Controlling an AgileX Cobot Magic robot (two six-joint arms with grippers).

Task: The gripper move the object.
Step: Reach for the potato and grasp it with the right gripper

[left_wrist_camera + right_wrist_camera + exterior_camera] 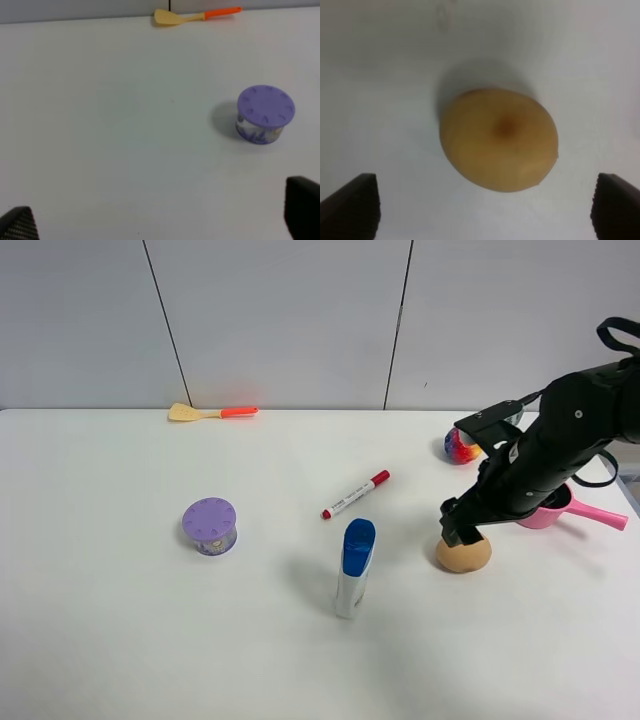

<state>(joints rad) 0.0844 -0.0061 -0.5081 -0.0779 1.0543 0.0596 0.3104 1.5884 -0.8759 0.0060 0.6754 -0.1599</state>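
Note:
The tan rounded object (pixel 464 555) lies on the white table at the right. In the right wrist view the object (pixel 498 139) sits in the middle, free, with one black fingertip (pixel 351 206) on each side of it. My right gripper (pixel 462 532) is open and hovers just above the object, not touching it. My left gripper (pixel 160 220) is open and empty; only its two fingertips (pixel 303 206) show at the frame corners. The left arm is out of the high view.
A purple-lidded jar (pixel 210 525) stands at the left, also in the left wrist view (pixel 265 114). A blue-capped bottle (pixel 355 566) stands left of the object. A red marker (pixel 355 494), a rainbow ball (pixel 460 447), a pink scoop (pixel 575 509) and a spatula (pixel 211 413) lie around.

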